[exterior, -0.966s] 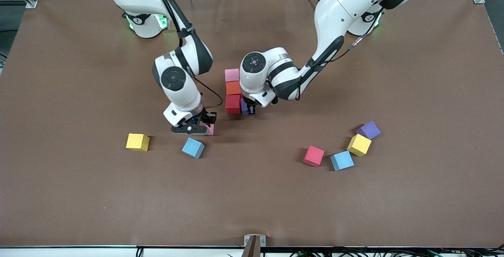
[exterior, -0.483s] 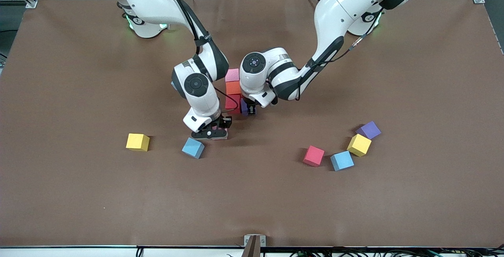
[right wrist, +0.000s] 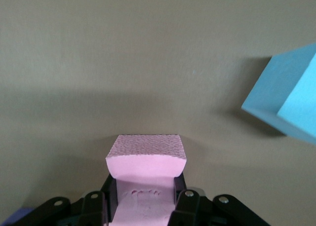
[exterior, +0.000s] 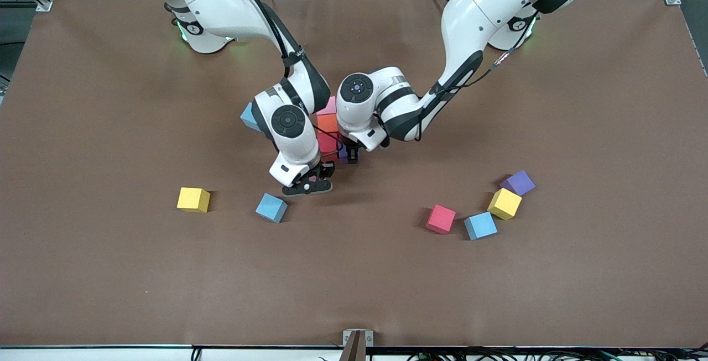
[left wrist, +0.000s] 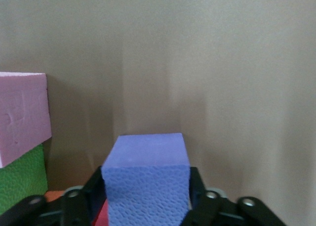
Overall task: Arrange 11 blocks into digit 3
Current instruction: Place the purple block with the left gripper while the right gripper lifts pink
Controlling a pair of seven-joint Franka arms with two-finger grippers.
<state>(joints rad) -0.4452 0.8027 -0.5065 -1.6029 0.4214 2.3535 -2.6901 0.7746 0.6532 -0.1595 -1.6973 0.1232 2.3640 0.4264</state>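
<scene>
Right gripper [exterior: 308, 187] pinched a pink block [right wrist: 146, 154]. Left gripper [exterior: 349, 153] straddled a purple block [left wrist: 146, 184] (jaws' contact unclear); the closing right arm could jostle it.

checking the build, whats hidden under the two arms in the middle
A column of pink block, orange block and red block, with a purple block beside the red one. Their other faces and any neighbouring blocks are covered by the arms.

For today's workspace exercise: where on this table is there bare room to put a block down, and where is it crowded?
Bare: the table nearer the camera than the yellow block and red block, plus both table ends. Crowded: mid-table, where the left gripper and right gripper flank the block column.
</scene>
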